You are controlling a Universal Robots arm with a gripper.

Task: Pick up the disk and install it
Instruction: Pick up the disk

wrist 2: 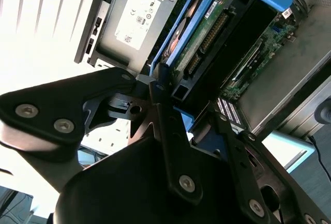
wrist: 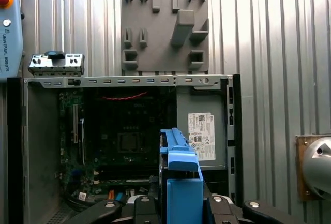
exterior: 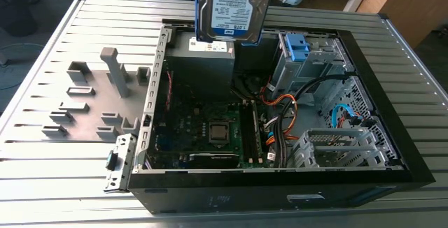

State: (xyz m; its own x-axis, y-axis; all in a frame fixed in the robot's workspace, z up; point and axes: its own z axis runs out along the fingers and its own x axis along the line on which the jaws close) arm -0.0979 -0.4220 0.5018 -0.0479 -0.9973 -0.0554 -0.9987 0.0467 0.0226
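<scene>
Ribbed grey metal forms the table (exterior: 49,165), which carries everything else. Largest on it is the black computer case (exterior: 280,199), lying on its side with the panel off, so that the board and cables inside face upward. Beside the case, toward the exterior view's left, lies a grey holder plate (exterior: 87,99) with upright pegs and pockets. Within the case, the grey power supply (exterior: 210,55) with its white sticker sits at the far end. A bare blue bracket (exterior: 297,47) stands in the drive bay just to the exterior view's right of it. A silver drive cage (exterior: 336,147) occupies the near corner on that same side.

The disk (exterior: 231,8) hangs in the air above the far end of the case, clear of every part inside. Its long axis runs up and down and its label faces the exterior camera. Its lower edge hovers over the power supply, with the blue bracket near but offset to the exterior view's right.

In the second wrist view the black fingers (wrist 2: 166,123) are clenched on the disk's upper end, pressing its broad faces from both sides. The disk thus extends straight down from the fingers toward the open case.
</scene>
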